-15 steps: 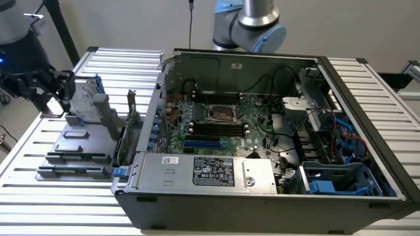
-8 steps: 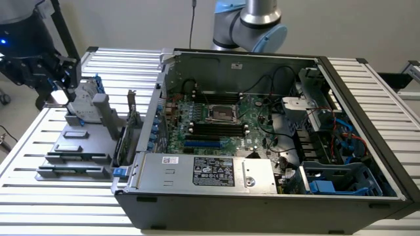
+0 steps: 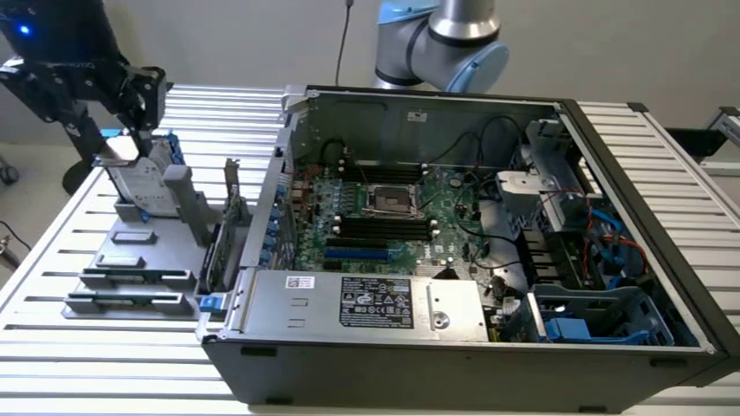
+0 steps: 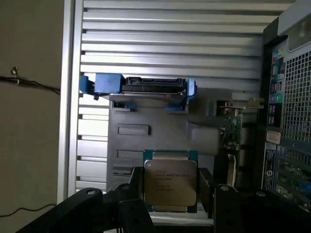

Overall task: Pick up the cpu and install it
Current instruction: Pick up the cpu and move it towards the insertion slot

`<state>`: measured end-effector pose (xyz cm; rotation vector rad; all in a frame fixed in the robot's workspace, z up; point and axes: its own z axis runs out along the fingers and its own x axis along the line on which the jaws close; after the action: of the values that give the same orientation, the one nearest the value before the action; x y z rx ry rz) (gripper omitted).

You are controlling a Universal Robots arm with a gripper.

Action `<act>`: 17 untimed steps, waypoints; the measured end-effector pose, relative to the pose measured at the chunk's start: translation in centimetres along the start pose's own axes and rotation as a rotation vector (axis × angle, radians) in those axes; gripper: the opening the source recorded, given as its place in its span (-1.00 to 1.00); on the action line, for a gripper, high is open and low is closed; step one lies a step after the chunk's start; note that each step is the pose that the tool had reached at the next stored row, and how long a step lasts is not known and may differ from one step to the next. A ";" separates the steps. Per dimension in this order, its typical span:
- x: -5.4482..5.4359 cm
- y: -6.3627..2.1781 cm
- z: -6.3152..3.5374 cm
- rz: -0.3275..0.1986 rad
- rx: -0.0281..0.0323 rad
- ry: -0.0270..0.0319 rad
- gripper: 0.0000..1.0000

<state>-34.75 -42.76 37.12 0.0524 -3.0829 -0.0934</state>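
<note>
The cpu (image 4: 170,180), a small flat square chip with a shiny metal top and printed text, sits between my gripper's (image 4: 170,191) dark fingers (image 4: 134,187), which are shut on its two sides. In the exterior view my gripper (image 3: 120,149) hangs at the exterior view's left with the cpu (image 3: 113,156) in it, above the grey parts holder (image 3: 139,260) and just over the hard drive. The open computer case (image 3: 463,347) lies to the exterior view's right. Its motherboard (image 3: 393,225) carries a bare cpu socket (image 3: 391,201) near the middle.
A silver hard drive in a blue frame (image 3: 145,186) stands upright on the holder, beside an expansion card (image 3: 235,208). Dark memory sticks (image 3: 127,302) lie in the holder's front slots. A power supply (image 3: 370,302), cables and drive bays (image 3: 590,316) fill the case. The table (image 3: 93,364) is slatted metal.
</note>
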 end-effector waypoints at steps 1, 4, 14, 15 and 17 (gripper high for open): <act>-0.4 0.01 -0.46 0.000 -0.0001 0.0014 0.09; -1.7 0.05 -1.85 0.000 -0.0002 0.0059 0.09; -6.2 0.01 -3.79 -0.001 -0.0027 0.0118 0.09; -6.6 -0.01 -3.83 -0.002 -0.0029 0.0119 0.09; -7.5 -0.04 -3.90 -0.002 -0.0034 0.0122 0.09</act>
<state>-27.04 -42.77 40.59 0.0556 -3.0706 -0.0980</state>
